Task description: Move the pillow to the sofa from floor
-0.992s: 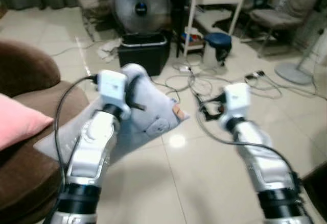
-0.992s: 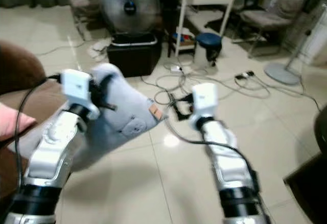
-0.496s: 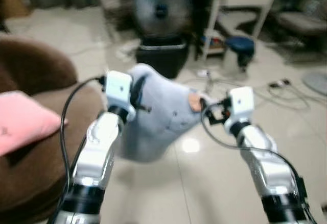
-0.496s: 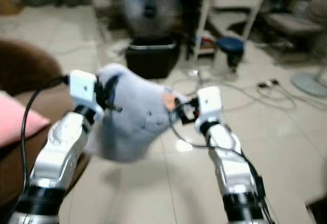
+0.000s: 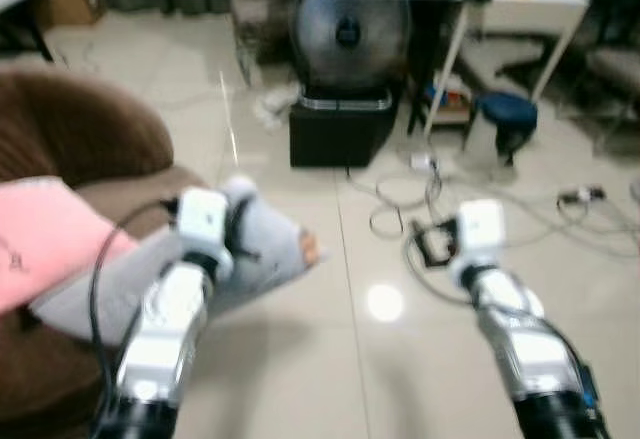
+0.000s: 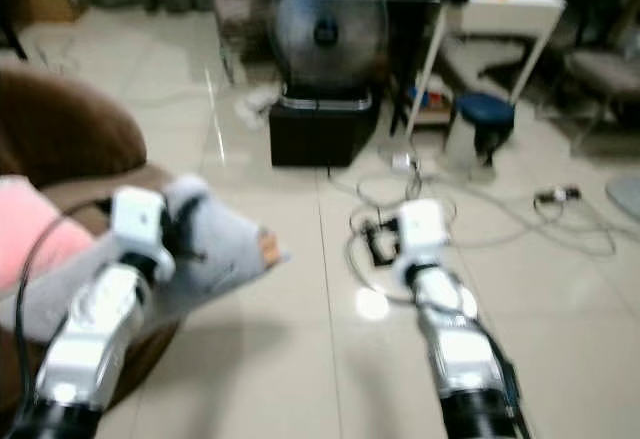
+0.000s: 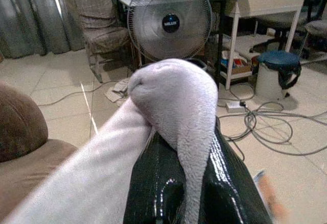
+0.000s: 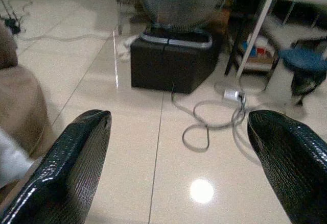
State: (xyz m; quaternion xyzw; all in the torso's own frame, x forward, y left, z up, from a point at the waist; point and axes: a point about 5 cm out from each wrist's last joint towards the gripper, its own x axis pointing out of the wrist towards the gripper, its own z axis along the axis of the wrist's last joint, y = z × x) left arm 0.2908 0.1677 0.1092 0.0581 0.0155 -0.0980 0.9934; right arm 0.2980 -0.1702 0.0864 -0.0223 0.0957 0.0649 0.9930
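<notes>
two silver, ribbed arms end in boxy white wrist blocks, a black cable looping along each arm, and the left gripper and right gripper carry long glossy black fingers (finely pebbled, like textured rubber) with rounded tips.

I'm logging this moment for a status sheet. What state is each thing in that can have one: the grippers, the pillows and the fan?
Left gripper: shut on the grey pillow.
Right gripper: open, holding nothing, over the floor.
Grey pillow: lifted, one end over the sofa seat.
Pink pillow: lying on the sofa.
Fan: upright on the black box; running or not, cannot tell.
</notes>
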